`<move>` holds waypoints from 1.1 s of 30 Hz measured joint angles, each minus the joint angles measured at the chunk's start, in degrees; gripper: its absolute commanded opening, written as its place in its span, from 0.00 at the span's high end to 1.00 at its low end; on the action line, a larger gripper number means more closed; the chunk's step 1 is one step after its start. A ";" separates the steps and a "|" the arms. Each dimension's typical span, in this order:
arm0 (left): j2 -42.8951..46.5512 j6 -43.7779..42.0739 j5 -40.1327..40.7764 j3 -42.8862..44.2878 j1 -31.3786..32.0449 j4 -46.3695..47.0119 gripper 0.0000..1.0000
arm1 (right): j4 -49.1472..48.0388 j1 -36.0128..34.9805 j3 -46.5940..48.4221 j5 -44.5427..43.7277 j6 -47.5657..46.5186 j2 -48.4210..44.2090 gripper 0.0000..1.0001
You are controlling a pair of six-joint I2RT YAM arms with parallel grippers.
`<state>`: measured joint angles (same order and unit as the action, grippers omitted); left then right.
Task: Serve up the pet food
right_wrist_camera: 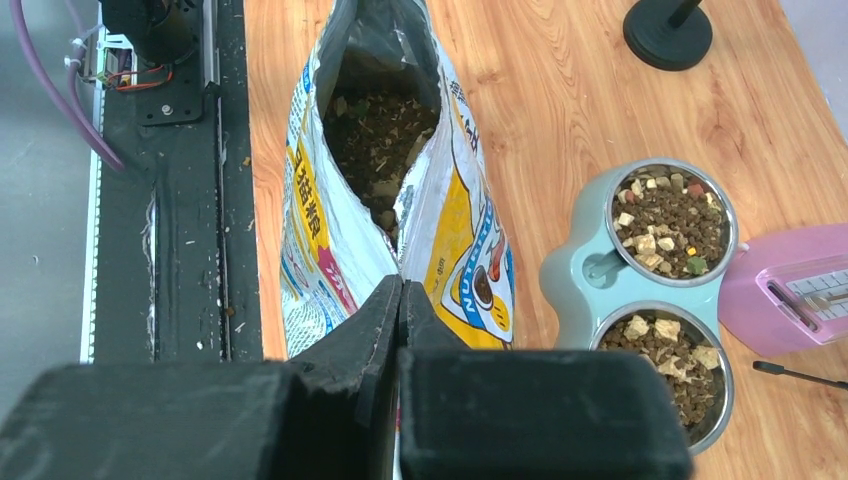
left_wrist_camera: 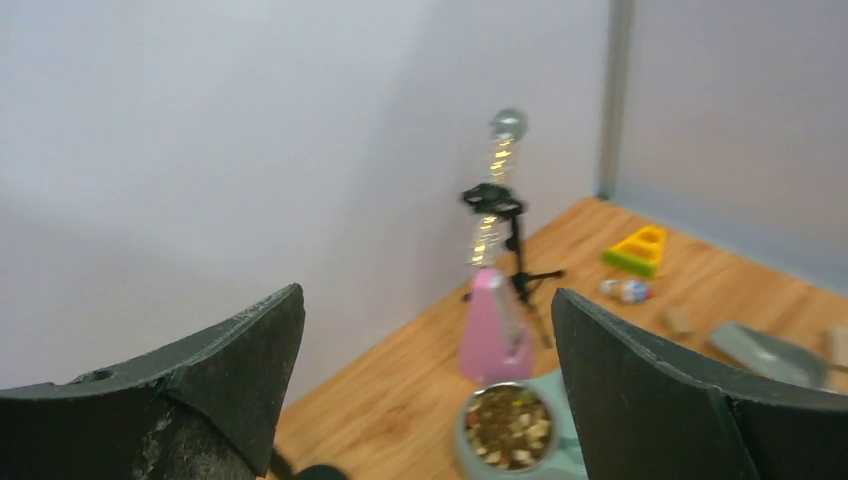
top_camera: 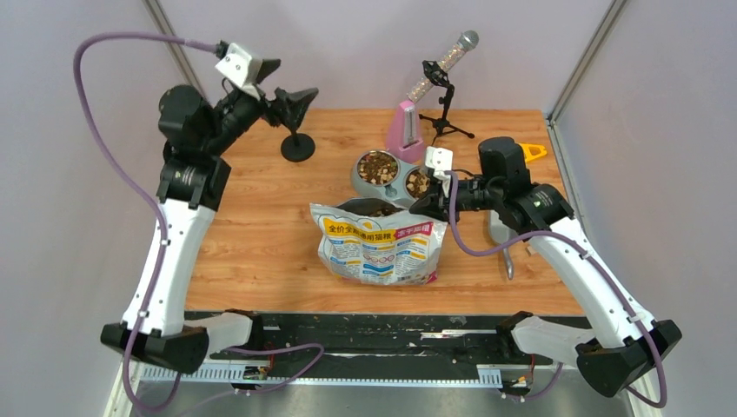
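Note:
The pet food fills both steel bowls of a pale green double feeder (top_camera: pixel 358 178): the far bowl's heap (top_camera: pixel 378 167) (right_wrist_camera: pixel 672 220) (left_wrist_camera: pixel 508 428) and the near bowl's heap (top_camera: pixel 419 182) (right_wrist_camera: pixel 668 355). More kibble (right_wrist_camera: pixel 380 140) lies inside the open printed bag (top_camera: pixel 378 248) (right_wrist_camera: pixel 470 250). My right gripper (top_camera: pixel 417 207) (right_wrist_camera: pixel 400 290) is shut at the bag's top right corner, seemingly pinching its rim. My left gripper (top_camera: pixel 295 78) (left_wrist_camera: pixel 425 295) is open and empty, raised high over the table's far left.
A pink metronome (top_camera: pixel 406 129) and a small tripod holding a tube (top_camera: pixel 443 78) stand behind the feeder. A black round stand base (top_camera: pixel 298 148) sits far left. A grey scoop (top_camera: pixel 504 239) and a yellow piece (top_camera: pixel 533 153) lie at the right.

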<state>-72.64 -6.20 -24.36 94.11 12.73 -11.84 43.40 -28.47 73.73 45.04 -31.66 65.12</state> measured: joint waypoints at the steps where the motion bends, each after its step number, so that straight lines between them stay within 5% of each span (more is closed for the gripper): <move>1: 2.23 4.26 -2.82 -2.93 0.07 3.96 0.00 | -0.11 0.00 -0.09 -0.02 0.17 -0.09 1.00; 6: 8.35 27.80 -21.24 -22.12 0.66 34.29 0.00 | -0.87 0.00 -0.68 -0.44 0.98 -0.55 1.00; 10: 2.38 41.35 -29.70 -22.58 2.73 42.60 0.00 | -1.95 0.00 -2.29 -0.48 1.68 -2.16 1.00; 12: -0.37 40.81 -29.94 -20.46 4.70 37.81 0.00 | -2.64 -0.02 -2.86 -0.50 2.27 -2.56 1.00; 18: -5.49 12.76 -20.92 -3.76 22.36 0.98 0.00 | -3.41 -0.24 -2.93 -1.49 4.00 -2.56 1.00; 25: -11.15 -6.29 -17.22 8.90 29.22 -19.91 0.00 | -3.56 -0.24 -2.93 -1.53 5.75 -2.58 1.00; 33: -14.73 -18.97 -6.45 7.43 36.04 -34.05 0.00 | -3.76 -0.28 -2.93 -2.54 8.50 -2.64 1.00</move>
<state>-87.37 -25.17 -30.81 101.54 48.77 -45.89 39.64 -28.75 70.81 42.50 -23.16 62.48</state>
